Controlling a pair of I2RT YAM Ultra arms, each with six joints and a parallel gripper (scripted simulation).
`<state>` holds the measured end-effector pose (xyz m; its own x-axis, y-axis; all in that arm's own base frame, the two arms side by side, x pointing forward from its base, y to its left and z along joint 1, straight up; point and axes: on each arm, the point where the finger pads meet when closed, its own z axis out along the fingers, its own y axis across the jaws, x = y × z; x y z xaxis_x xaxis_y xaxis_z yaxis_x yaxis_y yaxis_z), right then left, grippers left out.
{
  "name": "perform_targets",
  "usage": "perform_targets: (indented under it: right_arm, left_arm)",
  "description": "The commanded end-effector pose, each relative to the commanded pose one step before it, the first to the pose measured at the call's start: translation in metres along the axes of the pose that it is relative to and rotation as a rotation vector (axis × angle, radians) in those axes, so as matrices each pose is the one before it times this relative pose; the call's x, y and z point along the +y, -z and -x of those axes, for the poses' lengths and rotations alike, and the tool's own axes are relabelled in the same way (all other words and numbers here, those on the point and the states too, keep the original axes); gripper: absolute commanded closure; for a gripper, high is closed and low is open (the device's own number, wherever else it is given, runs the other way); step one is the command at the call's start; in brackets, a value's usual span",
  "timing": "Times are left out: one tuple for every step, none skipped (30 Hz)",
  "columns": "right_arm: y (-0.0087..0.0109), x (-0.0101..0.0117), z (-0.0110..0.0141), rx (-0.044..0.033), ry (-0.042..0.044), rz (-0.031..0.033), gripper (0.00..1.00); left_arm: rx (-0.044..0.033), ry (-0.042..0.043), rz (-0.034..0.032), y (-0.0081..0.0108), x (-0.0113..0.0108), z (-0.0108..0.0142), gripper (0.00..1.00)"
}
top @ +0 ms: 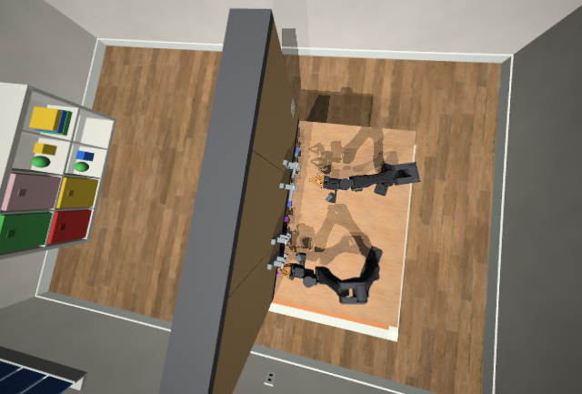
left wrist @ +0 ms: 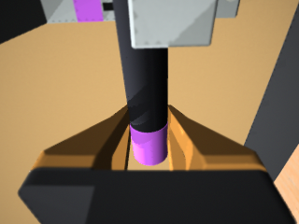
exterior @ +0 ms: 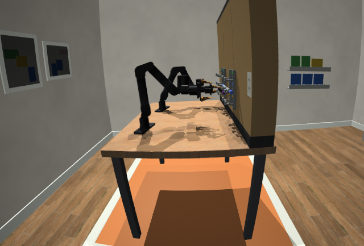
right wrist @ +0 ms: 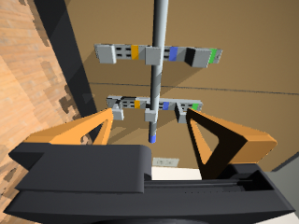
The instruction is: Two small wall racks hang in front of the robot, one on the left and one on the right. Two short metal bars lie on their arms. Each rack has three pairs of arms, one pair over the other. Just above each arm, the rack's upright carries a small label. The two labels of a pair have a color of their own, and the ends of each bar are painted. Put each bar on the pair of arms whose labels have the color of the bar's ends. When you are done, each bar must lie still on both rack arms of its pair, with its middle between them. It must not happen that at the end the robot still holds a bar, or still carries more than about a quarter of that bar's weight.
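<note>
Left gripper (top: 280,271) (exterior: 216,88) (left wrist: 149,108): closed on the outer painted end of the purple-ended bar; well to the left of the right rack.
Right gripper (top: 312,181) (exterior: 211,90) (right wrist: 149,110): wide open, with nothing between the fingers; just in front of the right rack (top: 287,187) (exterior: 234,79) (right wrist: 106,53).
Purple-ended bar (top: 285,218) (exterior: 222,92) (left wrist: 149,89): to the left of the right rack, crossing the left rack (top: 283,238) (left wrist: 173,23); full support by both arms not possible to tell.
Blue-ended bar (top: 290,196) (exterior: 227,88) (right wrist: 156,84): across the middle arms of the right rack, under blue labels; seemingly in its correct place already.
Handling: likely stiff and not fragile, rather heavy for such thinness; maybe slippery, with risk of rolling off or tilting from a one-end hold.
Where to hold: near the middle for balance, if space between the arms permits; at the end, only with careful levelling.
Next: check purple matching and centring; then open gently and withdraw straight from the wall; best to leave the blue-ended bar untouched.
</note>
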<state>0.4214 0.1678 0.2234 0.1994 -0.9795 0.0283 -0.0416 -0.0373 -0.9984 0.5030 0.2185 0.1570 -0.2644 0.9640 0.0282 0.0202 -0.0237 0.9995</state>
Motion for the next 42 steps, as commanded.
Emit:
perform_targets:
  right_arm:
    - [0.00493,-0.01745,-0.00571,0.00598,-0.028,-0.04842,0.0]
    - [0.0,0.0,0.0,0.0,0.0,0.0,0.0]
    - [0.0,0.0,0.0,0.0,0.0,0.0,0.0]
    - [0.0,0.0,0.0,0.0,0.0,0.0,0.0]
    - [0.0,0.0,0.0,0.0,0.0,0.0,0.0]
    - [0.0,0.0,0.0,0.0,0.0,0.0,0.0]
    - [0.0,0.0,0.0,0.0,0.0,0.0,0.0]
    - [0.0,0.0,0.0,0.0,0.0,0.0,0.0]
    - [0.0,0.0,0.0,0.0,0.0,0.0,0.0]
    - [0.0,0.0,0.0,0.0,0.0,0.0,0.0]
    - [0.0,0.0,0.0,0.0,0.0,0.0,0.0]
    - [0.0,0.0,0.0,0.0,0.0,0.0,0.0]
    - [0.0,0.0,0.0,0.0,0.0,0.0,0.0]
    - [0.0,0.0,0.0,0.0,0.0,0.0,0.0]
    - [0.0,0.0,0.0,0.0,0.0,0.0,0.0]
    - [0.0,0.0,0.0,0.0,0.0,0.0,0.0]
    - [0.0,0.0,0.0,0.0,0.0,0.0,0.0]
    - [0.0,0.0,0.0,0.0,0.0,0.0,0.0]
    - [0.0,0.0,0.0,0.0,0.0,0.0,0.0]
    - [0.0,0.0,0.0,0.0,0.0,0.0,0.0]
    - [0.0,0.0,0.0,0.0,0.0,0.0,0.0]
    - [0.0,0.0,0.0,0.0,0.0,0.0,0.0]
    - [0.0,0.0,0.0,0.0,0.0,0.0,0.0]
    - [0.0,0.0,0.0,0.0,0.0,0.0,0.0]
    - [0.0,0.0,0.0,0.0,0.0,0.0,0.0]
    - [0.0,0.0,0.0,0.0,0.0,0.0,0.0]
    - [0.0,0.0,0.0,0.0,0.0,0.0,0.0]
    - [0.0,0.0,0.0,0.0,0.0,0.0,0.0]
    - [0.0,0.0,0.0,0.0,0.0,0.0,0.0]
    - [0.0,0.0,0.0,0.0,0.0,0.0,0.0]
    - [0.0,0.0,0.0,0.0,0.0,0.0,0.0]
    - [0.0,0.0,0.0,0.0,0.0,0.0,0.0]
    - [0.0,0.0,0.0,0.0,0.0,0.0,0.0]
    - [0.0,0.0,0.0,0.0,0.0,0.0,0.0]
    - [0.0,0.0,0.0,0.0,0.0,0.0,0.0]
    - [0.0,0.0,0.0,0.0,0.0,0.0,0.0]
    - [0.0,0.0,0.0,0.0,0.0,0.0,0.0]
    - [0.0,0.0,0.0,0.0,0.0,0.0,0.0]
    - [0.0,0.0,0.0,0.0,0.0,0.0,0.0]
    - [0.0,0.0,0.0,0.0,0.0,0.0,0.0]
    - [0.0,0.0,0.0,0.0,0.0,0.0,0.0]
    - [0.0,0.0,0.0,0.0,0.0,0.0,0.0]
  left_arm:
    - [-0.00438,0.02844,0.01327,0.00044,0.00106,0.00426,1.0]
    - [0.0,0.0,0.0,0.0,-0.00023,0.0,1.0]
    - [0.0,0.0,0.0,0.0,-0.00023,0.0,1.0]
    - [0.0,0.0,0.0,0.0,0.0,0.0,1.0]
    - [0.0,0.0,0.0,0.0,0.0,0.0,1.0]
    - [0.0,0.00003,-0.00001,0.0,-0.00023,0.0,1.0]
    - [0.0,0.0,0.0,0.0,-0.00023,0.0,1.0]
    - [0.0,0.0,0.0,0.0,-0.00023,0.0,1.0]
    - [0.0,0.0,0.0,0.0,-0.00023,0.0,1.0]
    - [0.0,0.0,0.0,0.0,-0.00023,0.0,1.0]
    - [0.0,0.0,0.0,0.0,-0.00023,0.0,1.0]
    - [0.0,0.0,0.0,0.0,-0.00023,0.0,1.0]
    - [0.0,0.0,0.0,0.0,-0.00023,0.0,1.0]
    - [0.0,0.0,0.0,0.0,-0.00023,0.0,1.0]
    - [0.0,0.0,0.0,0.0,-0.00023,0.0,1.0]
    - [0.0,0.0,0.0,0.0,-0.00023,0.0,1.0]
    - [0.0,0.0,0.0,0.0,-0.00023,0.0,1.0]
    - [0.0,0.0,0.0,0.0,-0.00023,0.0,1.0]
    - [0.0,0.0,0.0,0.0,-0.00023,0.0,1.0]
    - [0.0,0.0,0.0,0.0,-0.00023,0.0,1.0]
    - [0.0,0.0,0.0,0.0,0.0,0.0,1.0]
    - [0.0,0.0,0.0,0.0,0.0,0.0,1.0]
    - [0.0,0.0,0.0,0.0,-0.00023,0.0,1.0]
    - [0.0,0.0,0.0,0.0,-0.00023,0.0,1.0]
    - [0.0,0.0,0.0,0.0,-0.00023,0.0,1.0]
    - [0.0,0.0,0.0,0.0,-0.00023,0.0,1.0]
    - [0.0,0.0,0.0,0.0,-0.00023,0.0,1.0]
    - [0.0,0.0,0.0,0.0,-0.00023,0.0,1.0]
    - [0.0,0.0,0.0,0.0,-0.00023,0.0,1.0]
    - [0.0,0.0,0.0,0.0,-0.00023,0.0,1.0]
    - [0.0,0.0,0.0,0.0,-0.00023,0.0,1.0]
    - [0.0,0.0,0.0,0.0,-0.00023,0.0,1.0]
    - [0.0,0.0,0.0,0.0,-0.00023,0.0,1.0]
    - [0.0,0.0,0.0,0.0,-0.00023,0.0,1.0]
    - [0.0,0.0,0.0,0.0,-0.00023,0.0,1.0]
    - [0.0,0.0,0.0,0.0,-0.00023,0.0,1.0]
    - [0.0,0.0,0.0,0.0,-0.00023,0.0,1.0]
    - [0.0,0.0,0.0,0.0,0.0,0.0,1.0]
    - [0.0,0.0,0.0,0.0,0.0,0.0,1.0]
    - [0.0,-0.00001,0.00009,0.00004,-0.00024,0.00001,1.0]
    - [0.0,0.0,0.0,0.0,-0.00024,0.0,1.0]
    - [0.0,0.0,0.0,0.0,-0.00024,0.0,1.0]
